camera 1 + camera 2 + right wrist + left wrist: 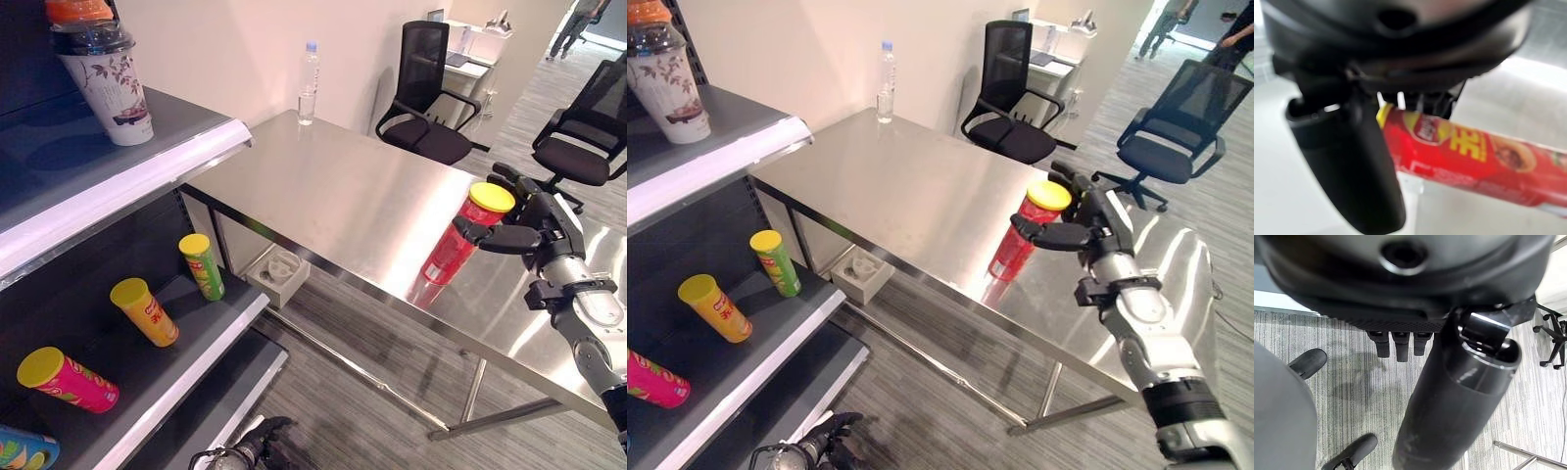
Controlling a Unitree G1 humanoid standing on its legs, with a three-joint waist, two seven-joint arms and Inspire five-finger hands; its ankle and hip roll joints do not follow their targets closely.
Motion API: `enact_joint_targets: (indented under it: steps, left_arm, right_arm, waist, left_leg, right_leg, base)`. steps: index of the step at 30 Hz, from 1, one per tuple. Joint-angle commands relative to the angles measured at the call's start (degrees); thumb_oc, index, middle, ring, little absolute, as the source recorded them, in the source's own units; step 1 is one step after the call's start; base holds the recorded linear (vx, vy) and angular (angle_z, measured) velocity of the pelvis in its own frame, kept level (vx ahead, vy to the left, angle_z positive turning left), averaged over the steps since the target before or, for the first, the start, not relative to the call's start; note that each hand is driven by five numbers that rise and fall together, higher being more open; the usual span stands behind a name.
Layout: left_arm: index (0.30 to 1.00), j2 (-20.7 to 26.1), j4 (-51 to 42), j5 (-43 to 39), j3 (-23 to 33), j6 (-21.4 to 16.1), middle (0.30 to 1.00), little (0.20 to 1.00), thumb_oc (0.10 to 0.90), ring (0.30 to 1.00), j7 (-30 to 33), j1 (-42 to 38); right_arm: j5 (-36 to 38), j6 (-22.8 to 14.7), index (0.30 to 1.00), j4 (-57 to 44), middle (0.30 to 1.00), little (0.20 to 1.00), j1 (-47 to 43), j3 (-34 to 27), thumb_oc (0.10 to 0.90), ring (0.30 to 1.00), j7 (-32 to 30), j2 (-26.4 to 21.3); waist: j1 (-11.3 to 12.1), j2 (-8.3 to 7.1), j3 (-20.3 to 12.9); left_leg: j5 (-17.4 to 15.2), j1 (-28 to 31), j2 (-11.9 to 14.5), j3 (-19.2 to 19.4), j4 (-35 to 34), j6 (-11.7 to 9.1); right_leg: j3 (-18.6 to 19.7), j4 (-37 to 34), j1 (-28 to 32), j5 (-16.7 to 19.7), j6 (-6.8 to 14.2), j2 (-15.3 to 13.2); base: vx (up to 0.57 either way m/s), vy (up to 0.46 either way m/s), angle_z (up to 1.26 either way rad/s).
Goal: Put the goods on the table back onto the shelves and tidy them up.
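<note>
- The robot's right hand (524, 230) is at the top of a red can (453, 247) with a yellow lid, which stands upright on the steel counter (343, 196) near its front edge. The thumb reaches across one side of the can and the fingers lie behind the other, but the hand is still open around it just under the lid.
- The left hand (257, 448) hangs low beside the shelf unit, over the floor, fingers loosely bent and holding nothing.
- On the lower shelf (186, 343) to the robot's left, a green can (202, 266), a yellow can (145, 311) and a pink can (69, 380) stand upright, well apart.
- On the upper shelf (147, 166) stands a lidded paper cup (103, 83).
- A water bottle (309, 83) stands at the counter's far edge.
- Step in hand, as I judge it: picking up the red can. Next it must lift clear of the counter and travel left to the lower shelf, kept upright and set into a free spot beside the other cans.
</note>
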Motion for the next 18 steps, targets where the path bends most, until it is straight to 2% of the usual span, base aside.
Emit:
enact_joint_targets:
  steps: [1, 2, 3, 4, 5, 18]
  left_arm:
    - [0.900, -2.5, 5.6, -0.2, -5.4, 0.1, 0.900, 0.900, 0.800, 0.900, -1.1, 0.5]
    - [0.900, -2.5, 5.6, -0.3, -5.4, 0.1, 0.900, 0.900, 0.800, 0.900, -1.1, 0.5]
    - [0.900, -2.5, 5.6, -0.5, -5.3, 0.1, 0.900, 0.900, 0.800, 0.900, -1.1, 0.6]
    - [0.900, -2.5, 5.6, -0.5, -5.3, 0.1, 0.900, 0.900, 0.800, 0.900, -1.1, 0.6]
    - [0.900, -2.5, 5.6, -0.5, -5.3, 0.1, 0.900, 0.900, 0.800, 0.900, -1.1, 0.6]
    - [0.900, -2.5, 6.1, -0.2, -4.7, 0.2, 0.900, 0.900, 0.800, 0.900, -0.5, 0.6]
  right_arm:
    - [2.9, -4.2, 0.900, 1.5, 0.900, 0.900, -12.1, -3.0, 0.800, 0.900, -1.3, -2.5]
    - [2.9, -4.1, 0.900, 1.7, 0.900, 0.900, -12.3, -2.7, 0.800, 0.900, -1.2, -2.5]
    - [2.9, -4.0, 0.625, 2.0, 0.625, 0.625, -12.6, -2.5, 0.616, 0.625, -1.2, -2.4]
    - [2.9, -4.0, 0.538, 2.0, 0.538, 0.538, -12.6, -2.5, 0.558, 0.538, -1.2, -2.4]
    - [2.9, -4.0, 0.300, 2.3, 0.300, 0.300, -12.9, -2.3, 0.400, 0.300, -1.3, -2.3]
    - [1.2, -4.9, 0.300, 3.2, 0.300, 0.300, -12.9, -3.6, 0.400, 0.300, -2.8, -1.3]
  waist:
    - [5.3, 2.67, -1.9]
    - [5.3, 2.65, -1.9]
    - [5.4, 2.62, -1.9]
    - [5.4, 2.63, -1.9]
    - [5.4, 2.57, -1.8]
    - [5.3, 2.41, -1.9]
  left_leg:
    - [-0.1, 4.6, 6.2, -1.7, 0.5, -7.1]
    - [-0.1, 4.6, 6.2, -1.7, 0.5, -7.1]
    - [-0.1, 4.6, 6.2, -1.7, 0.5, -7.1]
    - [-0.1, 4.6, 6.2, -1.7, 0.5, -7.1]
    - [-0.1, 4.6, 6.2, -1.8, 0.5, -7.1]
    - [-0.7, 4.9, 6.2, -1.1, 0.5, -7.0]
  right_leg:
    - [0.9, 7.1, -2.6, -6.6, 0.2, 2.6]
    - [0.9, 7.1, -2.6, -6.7, 0.2, 2.5]
    - [0.8, 7.1, -2.6, -6.7, 0.2, 2.5]
    - [0.8, 7.1, -2.6, -6.7, 0.2, 2.5]
    - [0.7, 7.1, -2.6, -6.7, 0.2, 2.5]
    - [1.0, 7.0, -2.5, -6.4, 0.4, 2.4]
  base:
    - [0.00, 0.000, 0.00]
    - [0.00, 0.000, 0.00]
    - [0.00, -0.003, 0.04]
    - [0.00, -0.005, 0.07]
    - [0.00, -0.002, 0.10]
    - [0.00, 0.000, 0.01]
